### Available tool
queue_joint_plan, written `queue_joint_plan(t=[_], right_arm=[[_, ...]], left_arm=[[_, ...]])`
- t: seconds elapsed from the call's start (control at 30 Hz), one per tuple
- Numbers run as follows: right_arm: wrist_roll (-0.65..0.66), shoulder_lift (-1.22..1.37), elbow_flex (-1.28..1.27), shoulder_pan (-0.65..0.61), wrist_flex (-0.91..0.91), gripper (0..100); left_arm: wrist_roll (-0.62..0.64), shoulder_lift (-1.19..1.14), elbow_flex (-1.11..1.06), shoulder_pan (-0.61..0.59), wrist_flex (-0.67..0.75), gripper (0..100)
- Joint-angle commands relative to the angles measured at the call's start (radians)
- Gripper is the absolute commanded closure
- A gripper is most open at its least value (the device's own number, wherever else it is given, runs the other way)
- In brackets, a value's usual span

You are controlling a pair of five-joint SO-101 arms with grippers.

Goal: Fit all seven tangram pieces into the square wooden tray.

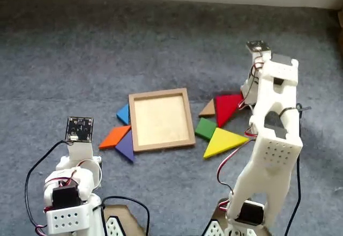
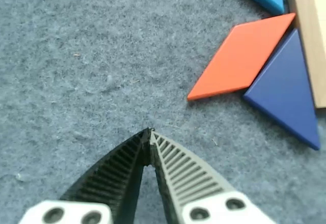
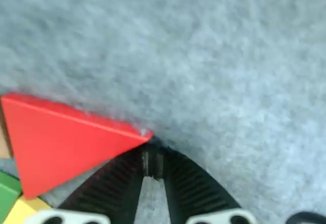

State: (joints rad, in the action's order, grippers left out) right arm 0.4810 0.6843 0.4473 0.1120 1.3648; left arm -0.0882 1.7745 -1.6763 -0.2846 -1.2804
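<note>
Right of the square wooden tray [image 1: 158, 93], whose floor is bare w/ all seven tangram pieces [image 1: 222, 142] lying around it on carpet [image 1: 80, 59], the right gripper [image 3: 152, 159] sits jaws closed, empty, tips at a corner of the red triangle [image 3: 61, 142]; the left gripper [image 2: 149, 136] hangs over carpet left of the tray, jaws closed, empty. Recommended: open right jaws, straddle two triangle edges, lift level, seat long edge vs. a tray wall. Pieces: flat, smooth, painted, sharp-cornered; carpet nappy, so sliding likely drags.
</note>
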Motion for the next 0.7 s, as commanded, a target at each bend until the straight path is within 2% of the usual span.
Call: queue_joint_plan(t=[0.0, 0.2, 0.37, 0.5, 0.67], right_arm=[[-0.009, -0.024, 0.062, -0.042, 0.081, 98.1], [-0.009, -0.025, 0.062, -0.076, 0.249, 98.6], [-0.012, -0.117, 0.061, -0.088, 0.314, 98.7], [-0.026, -0.242, 0.053, -0.111, 0.309, 98.7], [-0.137, -0.274, 0.018, -0.174, 0.217, 98.7]], left_arm=[[-0.009, 0.047, -0.021, -0.008, -0.005, 99], [-0.009, 0.047, -0.021, -0.008, -0.005, 99], [-0.009, 0.047, -0.021, -0.008, -0.005, 99], [-0.009, 0.047, -0.021, -0.008, -0.005, 99], [-0.009, 0.047, -0.021, -0.008, -0.005, 99]])
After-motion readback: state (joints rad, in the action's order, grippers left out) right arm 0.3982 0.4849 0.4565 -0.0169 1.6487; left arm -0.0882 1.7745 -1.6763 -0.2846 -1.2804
